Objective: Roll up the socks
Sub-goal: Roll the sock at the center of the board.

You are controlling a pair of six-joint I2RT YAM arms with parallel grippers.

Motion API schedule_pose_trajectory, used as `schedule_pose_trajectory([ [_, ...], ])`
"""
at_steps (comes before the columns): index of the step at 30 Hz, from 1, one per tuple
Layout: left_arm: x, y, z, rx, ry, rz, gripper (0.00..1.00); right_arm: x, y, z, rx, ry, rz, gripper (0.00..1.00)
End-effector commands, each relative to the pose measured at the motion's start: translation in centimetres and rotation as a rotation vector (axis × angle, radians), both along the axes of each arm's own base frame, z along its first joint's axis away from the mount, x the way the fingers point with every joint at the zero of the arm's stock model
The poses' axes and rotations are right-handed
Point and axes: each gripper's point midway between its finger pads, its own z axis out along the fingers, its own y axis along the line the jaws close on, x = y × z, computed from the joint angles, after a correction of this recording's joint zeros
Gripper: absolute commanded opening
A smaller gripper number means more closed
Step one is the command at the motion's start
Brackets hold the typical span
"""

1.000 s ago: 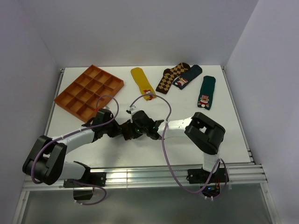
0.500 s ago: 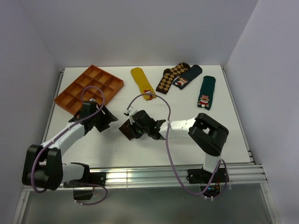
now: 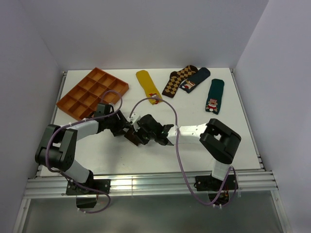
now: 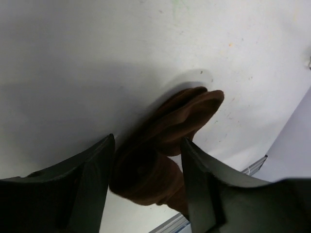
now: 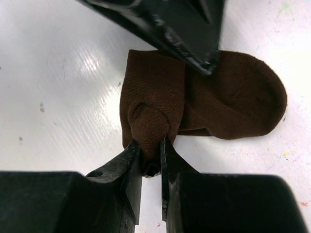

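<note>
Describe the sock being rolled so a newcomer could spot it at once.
On the white table, look near the middle, where both arms meet. The brown sock lies there, partly rolled, pinched in the right fingers. Unlike the yellow sock and patterned socks at the far edge, it is plain.

**White table, six things on it**

The white table [image 3: 243, 131] carries an orange compartment tray [image 3: 92, 93] at its far left corner. Along the far edge lie a mustard yellow sock [image 3: 148, 86], a brown-and-tan diamond-patterned sock [image 3: 177, 81], a dark blue sock [image 3: 195, 79] touching it, and, apart to the right, a dark green sock [image 3: 214, 96] with a small figure on it. Near the middle lies a plain brown sock [image 3: 133, 138], one end rolled up and its rounded toe flat on the surface.
</note>
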Motion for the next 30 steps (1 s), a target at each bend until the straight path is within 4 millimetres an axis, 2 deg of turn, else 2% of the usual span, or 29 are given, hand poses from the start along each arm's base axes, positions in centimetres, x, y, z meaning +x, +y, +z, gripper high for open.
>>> schedule_pose_trajectory([
  [1, 0.6, -1.1, -0.4, -0.028, -0.025, -0.046, 0.59, 0.1, 0.8, 2.4, 0.015, -0.065, 0.059, 0.0],
  [4, 0.1, -1.4, -1.5, -0.035, 0.008, -0.052, 0.53, 0.1, 1.0, 2.3, 0.005, -0.078, 0.077, 0.0],
  [6, -0.4, -1.6, -2.3, -0.036, 0.039, -0.055, 0.46, 0.2, 1.1, 2.3, 0.0, -0.095, 0.087, 0.0],
  [7, 0.0, -1.8, -2.2, -0.04, 0.017, -0.06, 0.4, 0.0, 1.3, 2.5, 0.003, -0.104, 0.096, 0.0],
  [9, -0.3, -2.2, -2.7, -0.035, 0.029, -0.073, 0.35, -0.2, 1.6, 2.9, 0.013, -0.12, 0.111, 0.0],
  [10, -0.4, -2.2, -2.8, -0.033, 0.03, -0.075, 0.27, -0.2, 1.9, 3.1, 0.017, -0.123, 0.118, 0.0],
  [14, -0.8, -2.7, -3.4, -0.029, 0.034, -0.087, 0.18, -0.3, 2.3, 4.0, 0.034, -0.152, 0.137, 0.0],
  [19, -1.2, -3.1, -3.9, -0.048, 0.042, -0.09, 0.16, -0.7, 3.0, 5.0, 0.062, -0.169, 0.162, 0.0],
  [24, -1.4, -3.7, -3.7, -0.086, 0.044, -0.111, 0.18, -1.6, 3.4, 4.1, 0.049, -0.176, 0.195, 0.0],
  [30, -1.9, -3.4, -3.9, -0.078, 0.041, -0.119, 0.2, -1.7, 2.9, 3.6, 0.021, -0.192, 0.22, 0.0],
])
